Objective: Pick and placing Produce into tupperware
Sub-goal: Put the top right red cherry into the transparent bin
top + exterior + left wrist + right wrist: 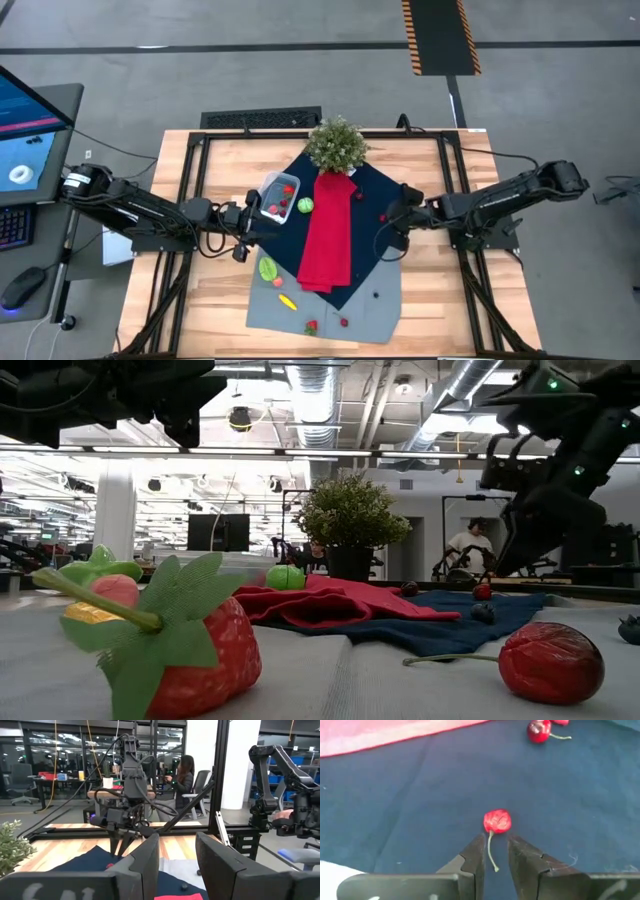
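On table: wooden table (440, 300), navy cloth (375, 225) at centre.
Tupperware (279, 197): ten o'clock of centre.
Right gripper (495, 851): fingers slightly parted, empty, nearer arm.
Cherry (497, 821): on navy cloth, just ahead of fingertips, stem pointing back between them.
Left gripper (177, 852): parted, empty, raised beside tupperware.

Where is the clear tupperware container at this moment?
In the high view the tupperware sits left of centre on the dark blue cloth, between the left gripper and the red cloth, just below-left of the potted plant.
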